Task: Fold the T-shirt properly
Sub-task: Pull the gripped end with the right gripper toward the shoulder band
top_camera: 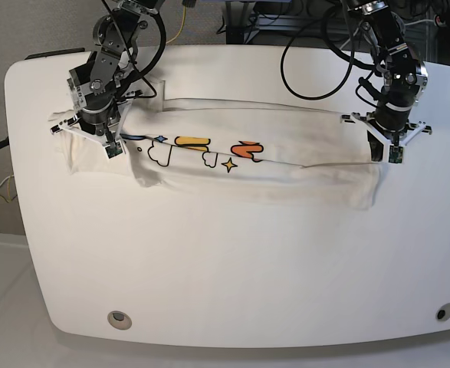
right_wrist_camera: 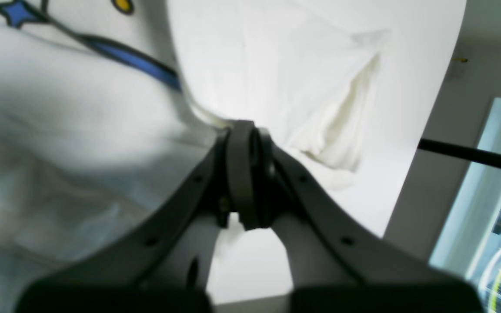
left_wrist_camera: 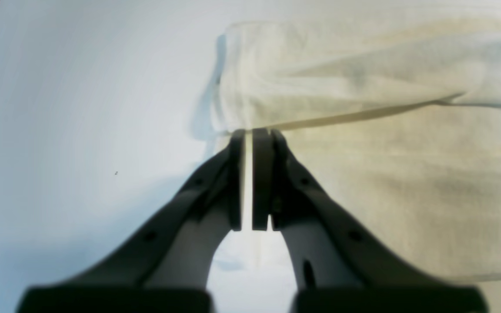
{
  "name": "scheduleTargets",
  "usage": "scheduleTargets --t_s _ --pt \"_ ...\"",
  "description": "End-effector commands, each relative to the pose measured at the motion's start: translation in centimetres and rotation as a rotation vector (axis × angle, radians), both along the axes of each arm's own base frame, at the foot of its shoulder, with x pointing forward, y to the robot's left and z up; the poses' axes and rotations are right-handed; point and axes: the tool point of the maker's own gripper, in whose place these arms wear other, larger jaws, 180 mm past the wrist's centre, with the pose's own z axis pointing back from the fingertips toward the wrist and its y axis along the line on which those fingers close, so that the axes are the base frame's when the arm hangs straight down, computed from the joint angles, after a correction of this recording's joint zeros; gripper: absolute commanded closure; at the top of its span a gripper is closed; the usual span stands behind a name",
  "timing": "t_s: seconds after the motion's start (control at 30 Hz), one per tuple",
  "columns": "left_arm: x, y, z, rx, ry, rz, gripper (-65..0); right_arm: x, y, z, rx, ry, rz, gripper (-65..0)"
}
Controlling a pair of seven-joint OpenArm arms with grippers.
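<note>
I have the T-shirt (top_camera: 232, 165) stretched across the far half of the white table (top_camera: 232, 268) as a long, partly folded band, printed side showing near the middle. My left gripper (left_wrist_camera: 255, 132) sits at the band's end on the base view's right, its jaws pinched nearly together on the shirt's folded corner, with a thin sliver of cloth edge showing between the pads. To one side of that gripper the table is bare; to the other the cloth spreads in soft layers. My right gripper (right_wrist_camera: 246, 126) is at the opposite end, jaws fully closed on a bunched cloth edge, a blue printed line and star just above it. Beyond it a sleeve flap lies flat, and the table edge runs close past that. The whole near half of the table is open room.
</note>
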Motion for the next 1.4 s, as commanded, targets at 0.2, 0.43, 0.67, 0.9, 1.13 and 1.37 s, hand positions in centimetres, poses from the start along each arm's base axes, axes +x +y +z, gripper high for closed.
scheduleTargets --t_s 0.2,0.43,0.67,0.9,1.13,1.37 --pt "0.9 0.0 1.4 0.001 -0.055 -0.003 -2.5 0.0 -1.6 1.1 -0.086 -0.007 -0.011 0.0" --pt "0.9 -0.1 1.4 0.001 -0.055 -0.004 -2.5 -0.2 -2.5 1.4 -0.127 0.007 -0.014 0.0" --pt "0.9 -0.1 1.4 0.001 -0.055 -0.004 -2.5 -0.1 -2.3 1.2 -0.12 0.007 -0.009 0.0" --pt "0.9 0.1 1.4 0.002 -0.055 0.0 -2.5 -0.1 -2.1 1.1 -0.112 0.008 -0.007 -2.9" --pt "0.8 0.2 1.4 0.004 -0.055 0.001 -2.5 -0.1 -1.6 1.0 -0.096 0.006 -0.016 -34.4" --pt "0.8 0.2 1.4 0.005 -0.055 0.001 -2.5 0.1 -1.5 1.1 -0.095 -0.001 -0.012 -59.2"
